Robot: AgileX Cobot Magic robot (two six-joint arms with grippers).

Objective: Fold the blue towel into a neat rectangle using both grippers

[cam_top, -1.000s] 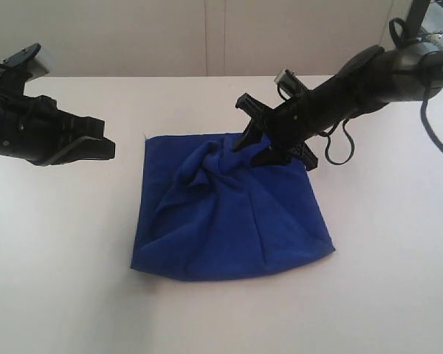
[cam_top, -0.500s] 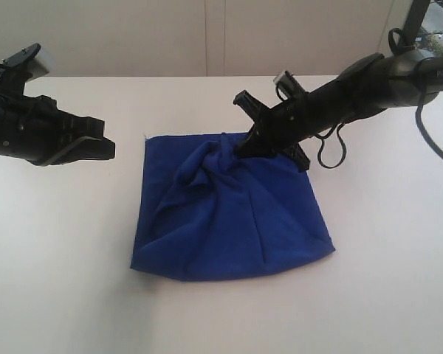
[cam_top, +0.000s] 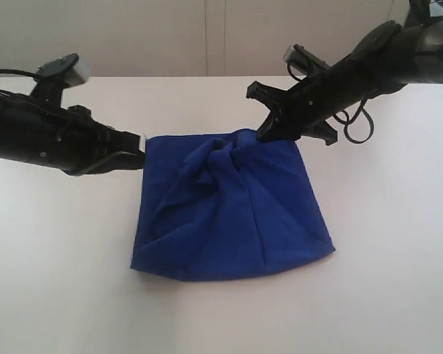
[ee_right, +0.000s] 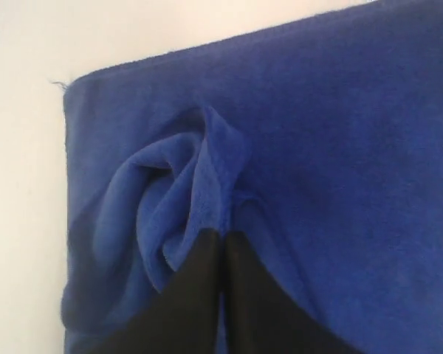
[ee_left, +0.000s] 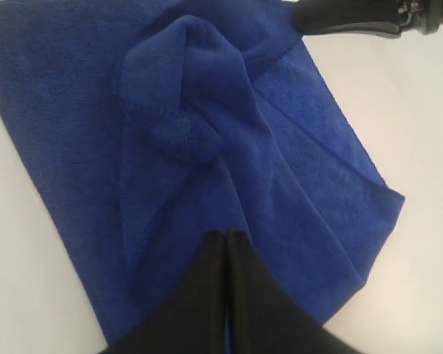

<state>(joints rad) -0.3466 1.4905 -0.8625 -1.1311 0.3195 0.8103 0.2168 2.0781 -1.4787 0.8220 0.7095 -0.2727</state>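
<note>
Plain white table (cam_top: 221, 317), pale wall (cam_top: 133, 37) behind, perhaps in panels with vertical seams

Bare tabletop (cam_top: 74, 295) lies open in front of the blue towel (cam_top: 229, 221) and along both its sides. At its far edge, the left end effector (cam_top: 141, 151) is just left of the left-hand corner and the right end effector (cam_top: 263, 136) blocks the right-hand corner. A gap lies between them.
</note>
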